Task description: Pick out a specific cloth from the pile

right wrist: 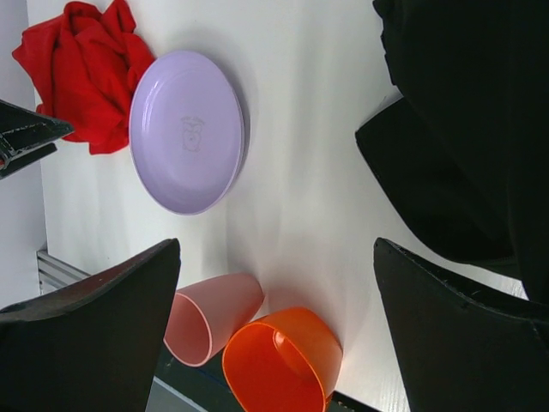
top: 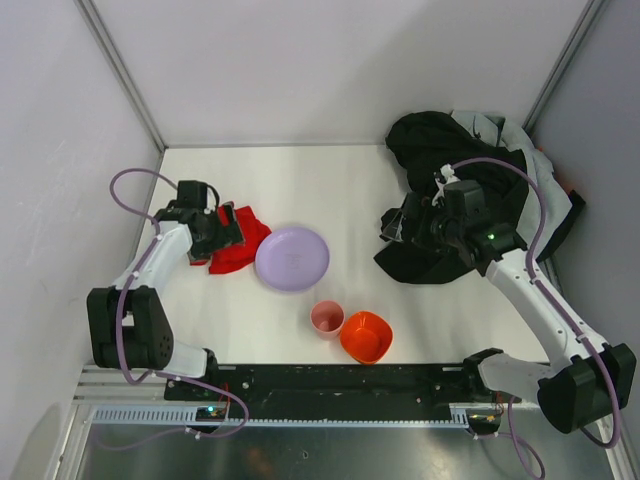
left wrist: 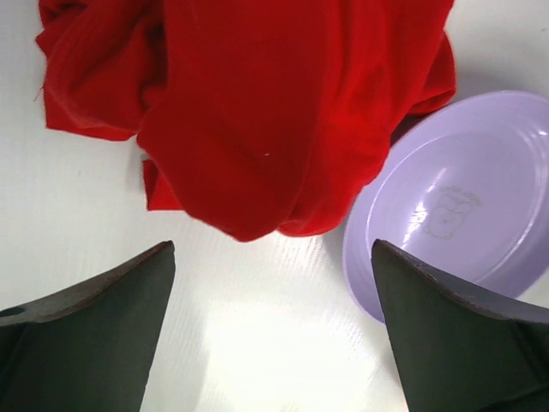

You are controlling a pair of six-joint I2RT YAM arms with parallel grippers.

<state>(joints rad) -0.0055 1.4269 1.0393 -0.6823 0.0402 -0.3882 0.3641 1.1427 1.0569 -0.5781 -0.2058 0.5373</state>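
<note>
Jaws on my left gripper (left wrist: 273,251) stand wide apart with nothing between them, only bare white table (top: 340,190). The cloth (left wrist: 257,112) lies just ahead of the fingertips, and I cannot tell whether either tip touches it. It sits on the table against the left rim of the purple plate (top: 292,258), on the side away from the pile (top: 470,190). It is bunched rather than spread. In the top view its longer run goes roughly along the plate's left rim, far to near, with the near end slanting away from the plate. The fabric is plain bright red, soft, and creased into deep folds, with a rounded lobe hanging toward my fingers.

My right gripper (right wrist: 276,249) is also spread open and empty. It hangs at the edge of the pile that faces the plate, with black fabric close beside one finger. The pile is mostly black with pale grey showing at its far side, well apart from the plate. A pink cup (top: 327,317) and an orange bowl (top: 365,337) sit touching on the plate's near side.
</note>
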